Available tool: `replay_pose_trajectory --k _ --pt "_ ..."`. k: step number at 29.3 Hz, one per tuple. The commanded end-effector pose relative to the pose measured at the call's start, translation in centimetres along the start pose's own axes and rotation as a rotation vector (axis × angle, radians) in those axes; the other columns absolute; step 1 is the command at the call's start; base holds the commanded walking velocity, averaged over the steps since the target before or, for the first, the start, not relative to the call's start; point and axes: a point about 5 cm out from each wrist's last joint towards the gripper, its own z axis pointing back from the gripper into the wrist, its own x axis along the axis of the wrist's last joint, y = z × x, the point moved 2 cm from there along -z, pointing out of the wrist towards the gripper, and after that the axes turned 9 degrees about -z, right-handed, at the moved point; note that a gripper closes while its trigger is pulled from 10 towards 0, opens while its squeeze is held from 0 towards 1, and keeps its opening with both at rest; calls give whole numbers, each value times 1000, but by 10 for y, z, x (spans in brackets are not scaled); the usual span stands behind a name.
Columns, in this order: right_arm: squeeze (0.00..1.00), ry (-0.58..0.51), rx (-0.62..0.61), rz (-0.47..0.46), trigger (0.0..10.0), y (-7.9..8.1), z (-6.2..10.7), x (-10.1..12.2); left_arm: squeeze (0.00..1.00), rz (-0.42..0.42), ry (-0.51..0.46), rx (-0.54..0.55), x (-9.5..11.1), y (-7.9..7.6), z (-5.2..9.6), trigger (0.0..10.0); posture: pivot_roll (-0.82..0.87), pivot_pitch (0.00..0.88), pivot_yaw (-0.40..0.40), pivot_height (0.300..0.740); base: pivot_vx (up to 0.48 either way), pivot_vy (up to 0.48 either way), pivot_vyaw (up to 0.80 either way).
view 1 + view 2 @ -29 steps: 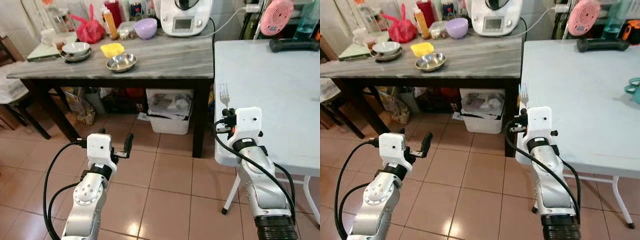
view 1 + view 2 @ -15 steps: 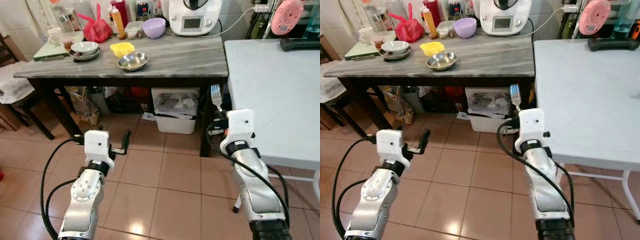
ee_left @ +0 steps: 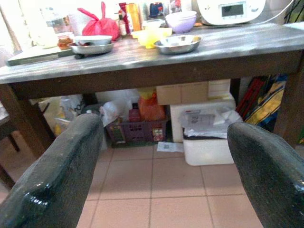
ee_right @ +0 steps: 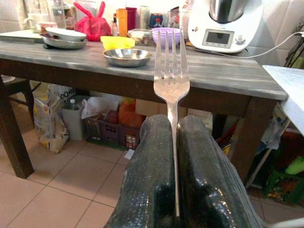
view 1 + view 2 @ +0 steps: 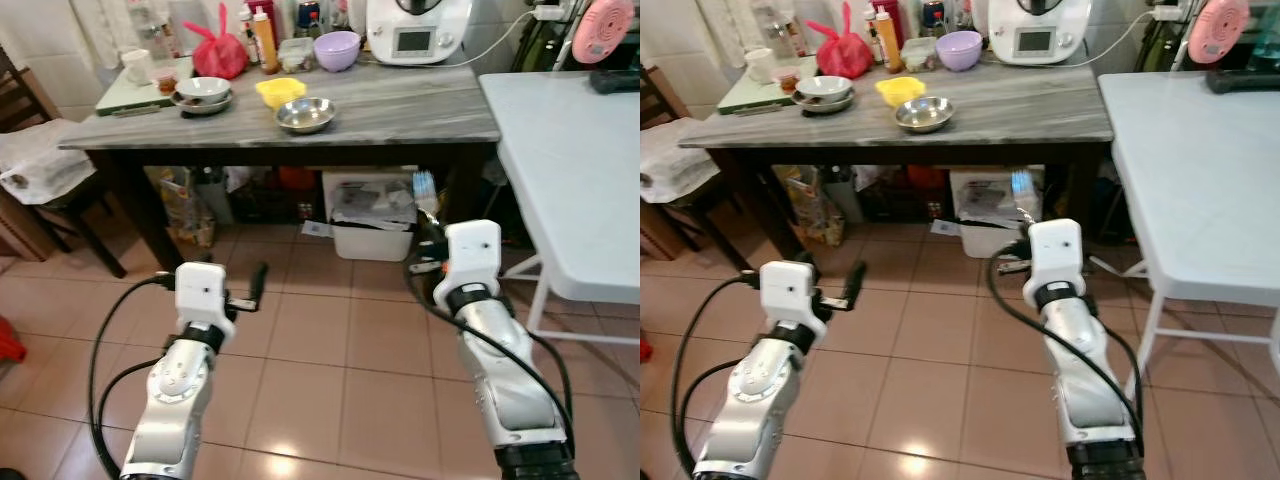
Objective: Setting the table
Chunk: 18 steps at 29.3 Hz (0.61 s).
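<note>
My right gripper [image 4: 172, 142] is shut on a silver fork [image 4: 171, 71], tines up; it hangs in front of the dark wooden table's right end [image 5: 425, 193]. My left gripper [image 5: 250, 290] is open over the tiled floor, nothing between its fingers [image 3: 57, 175]. On the grey wooden table [image 5: 400, 105] stand a steel bowl [image 5: 304, 115], a yellow bowl [image 5: 278, 91], a purple bowl [image 5: 337, 48] and stacked bowls [image 5: 201, 93]. A white folding table [image 5: 585, 170] is at the right.
A kitchen appliance [image 5: 418, 28], bottles and a red bag [image 5: 220, 55] line the back of the wooden table. Bins and boxes [image 5: 372, 215] sit underneath it. A chair with white cloth [image 5: 40, 165] is at the left. Tiled floor [image 5: 330, 350] lies ahead.
The whole view has shifted: the camera swung left, so the wooden table sits more central and the white table has slid right. The fork stays gripped; the left gripper stays open.
</note>
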Motion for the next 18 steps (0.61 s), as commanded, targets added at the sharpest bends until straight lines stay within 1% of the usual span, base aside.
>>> replay_pose_trajectory --k 1,7,9,11,13,16,18 --pt "0 -3 -28 2 10000 -10 3 1 0 3 3 5 0 -3 -2 10000 -142 35 105 740 0 0 0" --pt "0 5 -37 1 10000 -11 5 -3 0 -3 -19 -1 4 -1 -4 10000 -140 30 113 740 0 0 0" --pt "0 -4 -52 5 10000 -14 4 -1 0 -24 -21 -4 4 0 -5 10000 -140 30 113 740 0 0 0" --pt "0 -4 -55 8 10000 -15 4 -1 0 -28 -20 -17 3 -1 -4 10000 -140 27 117 740 0 0 0" --pt "0 -2 -60 8 10000 -17 5 -2 0 -12 -24 -27 3 -2 -4 10000 -140 26 118 740 0 0 0" --pt "0 -3 -62 9 10000 -17 5 -2 0 -11 -36 -31 5 -2 -4 10000 -140 25 120 740 0 0 0" --pt "0 -8 -61 -1 10000 -17 5 -2 0 10 -53 -33 9 -2 -4 10000 -141 26 123 740 274 0 0"
